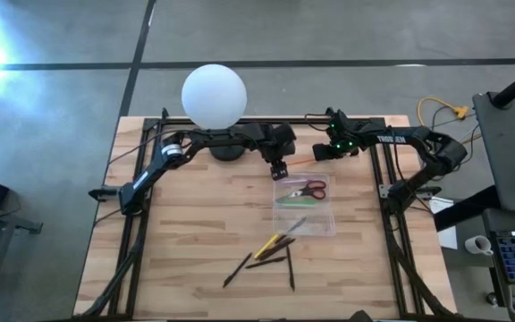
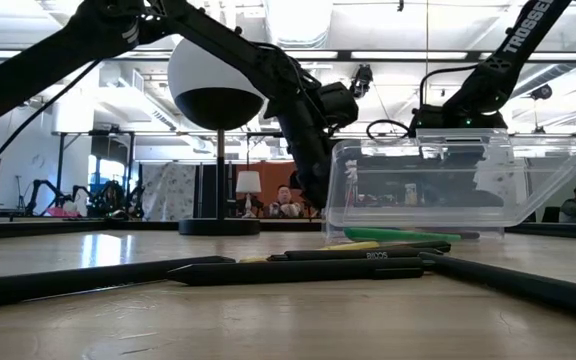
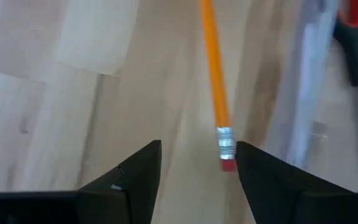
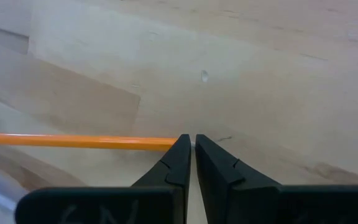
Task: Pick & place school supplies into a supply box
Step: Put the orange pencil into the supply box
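An orange pencil [image 3: 214, 74] hangs level just beyond the far edge of the supply box [image 1: 304, 204], a clear plastic case. My right gripper [image 4: 192, 140] is shut at the pencil's pointed end. My left gripper [image 3: 197, 149] is open by the box's far left corner [image 1: 278, 172], its fingers on either side of the eraser end [image 3: 227, 155] without touching it. Red-handled scissors [image 1: 311, 189] and a green marker [image 1: 291, 201] lie in the box. A yellow pencil [image 1: 271, 243] and dark pens [image 1: 266, 262] lie on the table near the front. My right gripper pinches the orange pencil's pointed end [image 4: 166, 143] at its fingertips. The fingers slant steeply down from above and lie across the pencil. The pencil sticks out level to one side, and it seems clear of the table.
A white globe lamp [image 1: 214, 97] on a black base stands at the far edge, beside my left arm. In the low view, dark pens [image 2: 298, 268] lie in front of the box [image 2: 458, 185]. Bare wood stretches to the table's left.
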Motion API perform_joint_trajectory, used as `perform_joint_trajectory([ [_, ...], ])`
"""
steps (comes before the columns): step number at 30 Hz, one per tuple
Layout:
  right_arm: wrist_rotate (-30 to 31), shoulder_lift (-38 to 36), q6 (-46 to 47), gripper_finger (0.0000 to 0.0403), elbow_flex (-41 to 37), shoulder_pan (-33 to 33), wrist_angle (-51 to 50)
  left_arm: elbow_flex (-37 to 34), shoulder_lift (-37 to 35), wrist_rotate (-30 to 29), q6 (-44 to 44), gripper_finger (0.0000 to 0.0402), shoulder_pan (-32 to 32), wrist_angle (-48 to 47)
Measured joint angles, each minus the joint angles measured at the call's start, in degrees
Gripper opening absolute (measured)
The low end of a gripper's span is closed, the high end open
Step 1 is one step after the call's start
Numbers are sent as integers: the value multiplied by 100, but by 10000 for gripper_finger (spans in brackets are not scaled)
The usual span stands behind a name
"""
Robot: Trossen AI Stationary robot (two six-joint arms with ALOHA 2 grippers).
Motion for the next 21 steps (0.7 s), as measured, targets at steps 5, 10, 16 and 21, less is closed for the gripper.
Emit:
perform_joint_trajectory([
  [5,-2,0,-18,18,0,0,2,19,0,-11,0,167,26,100],
  [10,-2,0,-38,18,0,0,2,17,0,-10,0,124,26,148],
  [16,-7,0,-41,18,0,0,4,-12,0,-14,64,79,28,197],
  [21,-26,0,-42,18,0,0,4,-16,4,-25,107,53,28,223],
])
